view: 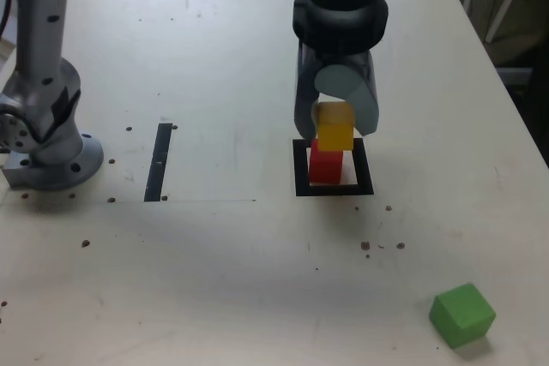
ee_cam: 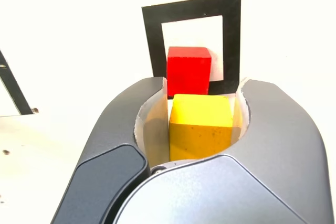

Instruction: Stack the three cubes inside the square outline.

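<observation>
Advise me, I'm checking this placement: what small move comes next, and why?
Probably nudge the gripped yellow cube toward the exterior view's left before lowering: there it sits slightly right of the red cube, which stands inside the square outline.

Free room around green cube (view: pixel 463 316)

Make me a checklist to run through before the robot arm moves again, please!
- Yellow cube held in the tool: ok
- Red cube inside the square outline: ok, though off-centre
- Yellow cube lined up exactly over the red one: cannot tell
- Yellow cube resting on the red one: cannot tell
- Green cube inside the outline: not ok, it's outside
</observation>
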`<state>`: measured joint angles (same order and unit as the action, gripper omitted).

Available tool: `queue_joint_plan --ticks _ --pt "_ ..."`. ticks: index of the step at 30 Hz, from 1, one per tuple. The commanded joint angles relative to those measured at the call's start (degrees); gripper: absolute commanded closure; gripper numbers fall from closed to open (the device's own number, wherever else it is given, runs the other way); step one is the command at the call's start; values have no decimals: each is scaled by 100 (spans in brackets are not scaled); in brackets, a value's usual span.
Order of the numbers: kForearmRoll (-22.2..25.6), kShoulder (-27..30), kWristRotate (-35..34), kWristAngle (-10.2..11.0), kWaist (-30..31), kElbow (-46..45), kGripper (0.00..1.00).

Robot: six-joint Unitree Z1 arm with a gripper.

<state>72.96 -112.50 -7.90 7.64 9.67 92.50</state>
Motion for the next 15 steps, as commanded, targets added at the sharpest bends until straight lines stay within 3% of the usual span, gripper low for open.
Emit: queue_joint_plan --ticks 1,15 --pt "-66 -50 -30 3 -6 -97 65" --pt "-119 -123 -16 48 -151 -300 65"
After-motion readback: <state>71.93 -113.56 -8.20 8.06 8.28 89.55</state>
